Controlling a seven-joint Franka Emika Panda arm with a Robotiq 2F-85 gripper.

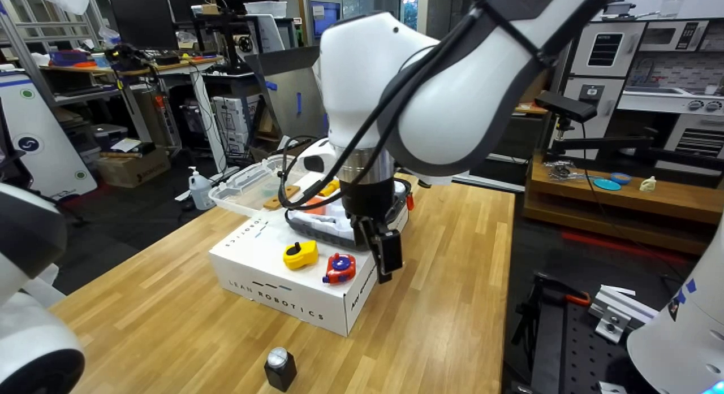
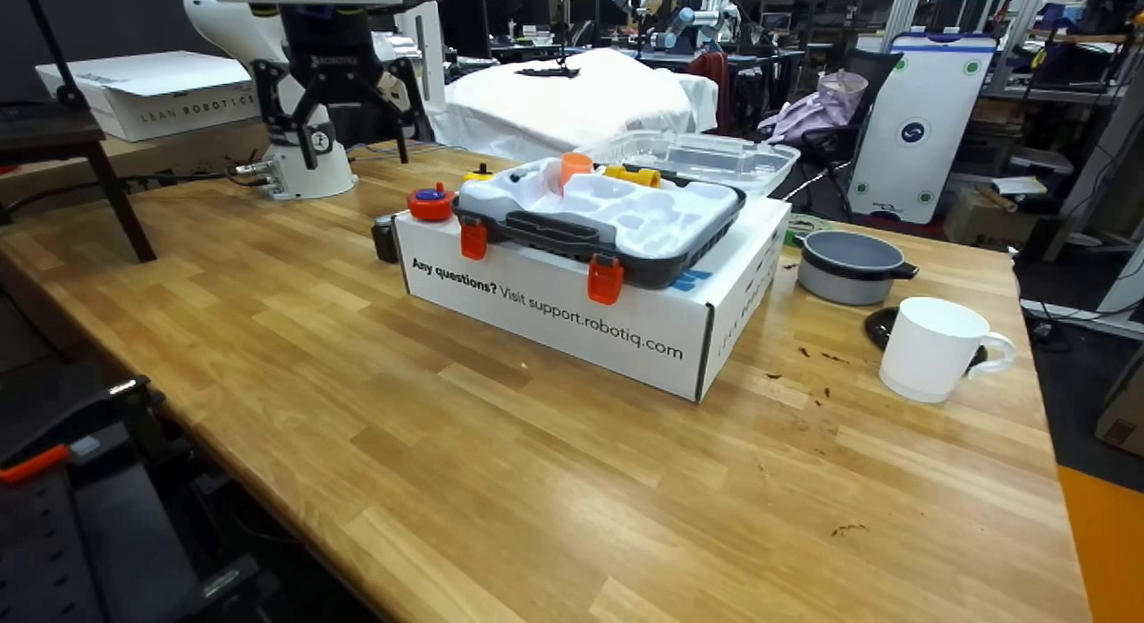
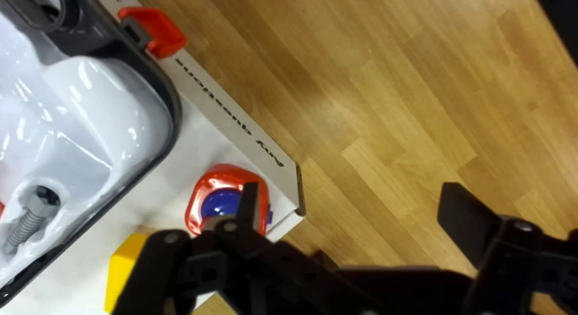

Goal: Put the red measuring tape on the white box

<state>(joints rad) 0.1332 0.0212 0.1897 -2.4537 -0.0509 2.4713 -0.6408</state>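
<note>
The red measuring tape (image 1: 341,268) with its blue patch rests on a corner of the white box (image 1: 277,301). In an exterior view the tape (image 2: 431,205) sits beside the tray on the white box (image 2: 554,319). In the wrist view the tape (image 3: 229,172) lies near the corner of the box (image 3: 198,125), partly hidden behind one finger. My gripper (image 3: 354,202) is open, with mostly wooden table showing between its fingers. The gripper (image 2: 357,163) hangs above the table past the box, apart from the tape. Its fingers overlap in an exterior view (image 1: 388,258).
A yellow tape (image 1: 300,254) and a black-rimmed tray (image 2: 554,232) share the box top. A small black-grey object (image 1: 280,370) stands on the table (image 2: 402,408). A grey pot (image 2: 849,270) and white mug (image 2: 929,350) stand by the box. Another white box (image 2: 179,91) is behind.
</note>
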